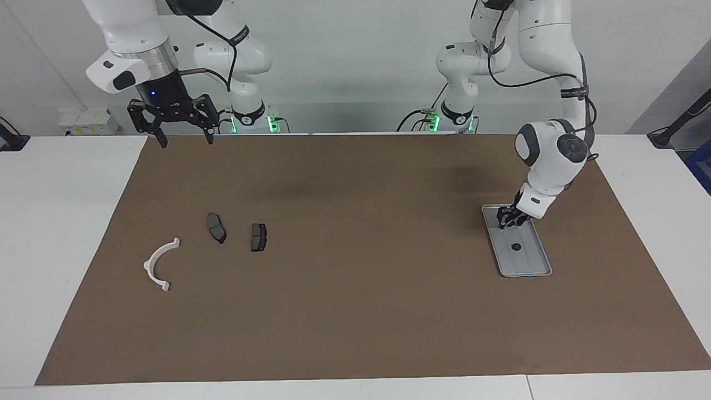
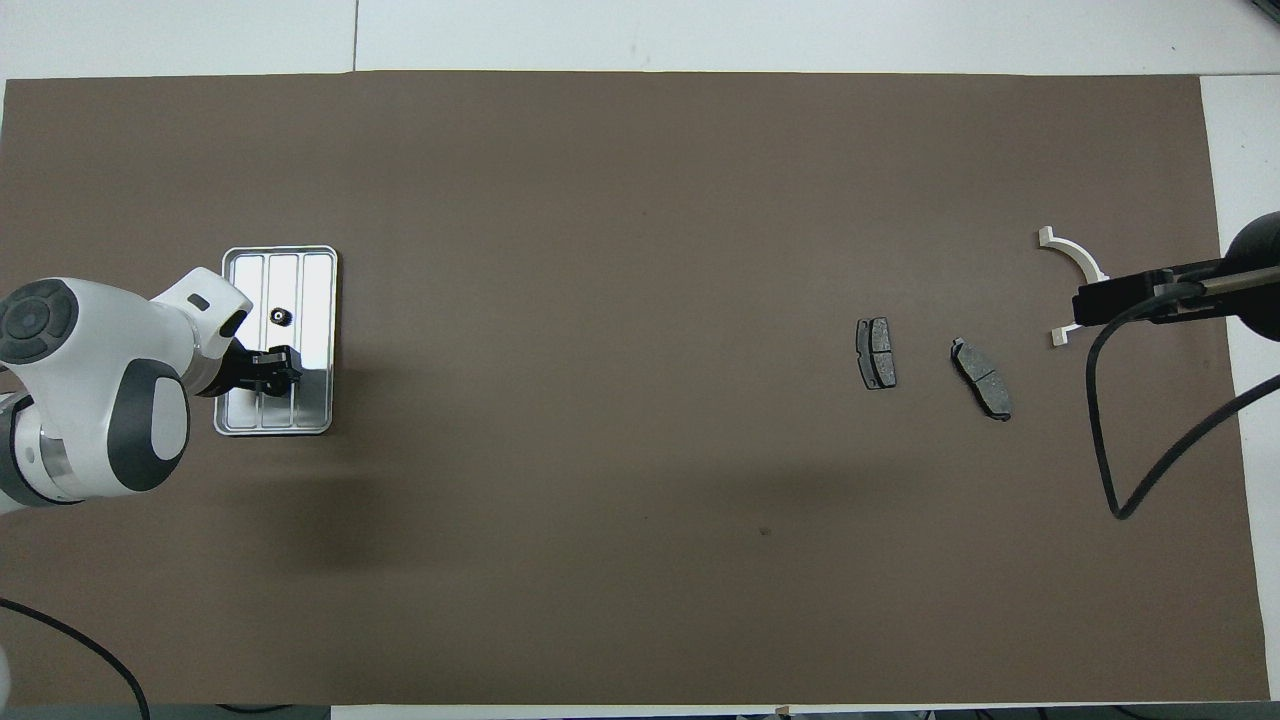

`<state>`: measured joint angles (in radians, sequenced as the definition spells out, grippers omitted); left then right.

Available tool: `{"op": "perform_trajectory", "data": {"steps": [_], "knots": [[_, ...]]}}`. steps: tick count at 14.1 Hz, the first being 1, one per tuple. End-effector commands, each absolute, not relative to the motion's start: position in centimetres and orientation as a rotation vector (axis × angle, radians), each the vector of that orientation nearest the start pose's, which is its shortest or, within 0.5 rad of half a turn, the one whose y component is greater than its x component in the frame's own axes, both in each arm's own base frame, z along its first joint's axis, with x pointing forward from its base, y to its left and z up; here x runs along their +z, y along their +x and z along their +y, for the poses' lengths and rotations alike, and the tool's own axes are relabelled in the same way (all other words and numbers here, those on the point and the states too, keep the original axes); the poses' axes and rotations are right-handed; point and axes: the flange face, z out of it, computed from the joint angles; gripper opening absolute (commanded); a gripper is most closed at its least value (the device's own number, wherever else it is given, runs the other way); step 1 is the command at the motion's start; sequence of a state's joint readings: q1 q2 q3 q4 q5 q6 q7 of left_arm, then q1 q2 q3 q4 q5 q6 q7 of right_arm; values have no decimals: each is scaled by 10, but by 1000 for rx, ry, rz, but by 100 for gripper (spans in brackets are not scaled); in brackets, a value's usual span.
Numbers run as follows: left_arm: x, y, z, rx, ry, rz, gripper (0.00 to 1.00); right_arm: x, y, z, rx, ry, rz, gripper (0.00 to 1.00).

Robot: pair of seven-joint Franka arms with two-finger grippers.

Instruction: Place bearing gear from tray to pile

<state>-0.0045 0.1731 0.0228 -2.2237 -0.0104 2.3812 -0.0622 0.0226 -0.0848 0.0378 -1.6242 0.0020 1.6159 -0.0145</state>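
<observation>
Table: a white flat tabletop [image 1: 66, 233] is seen, joined from panels with thin seams.
Cover: a large brown rectangular paper-like mat [image 1: 355, 311] is laid over most of it, with white margins left at the edges.
Wall: a plain pale grey wall [image 1: 355, 66] is seen at the robots' end.
Fixture: a white boxed socket strip [image 1: 89, 122] is mounted low against it.
Light: even, soft shadows are cast on the mat.
</observation>
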Motion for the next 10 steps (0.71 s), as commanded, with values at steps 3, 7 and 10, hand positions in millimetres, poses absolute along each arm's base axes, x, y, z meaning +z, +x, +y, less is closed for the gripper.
{"op": "perform_trajectory", "data": {"steps": [3,7,10], "knots": [[292,536,3,79,-3137,-148,40,652,526,37,-114,-3118,-110,100],[293,536,3,89,-3138,-150,16,652,525,38,-107,-3117,-120,100],[324,562,-22,51,-3143,-254,14,651,522,40,-100,-3118,-143,100]]}}
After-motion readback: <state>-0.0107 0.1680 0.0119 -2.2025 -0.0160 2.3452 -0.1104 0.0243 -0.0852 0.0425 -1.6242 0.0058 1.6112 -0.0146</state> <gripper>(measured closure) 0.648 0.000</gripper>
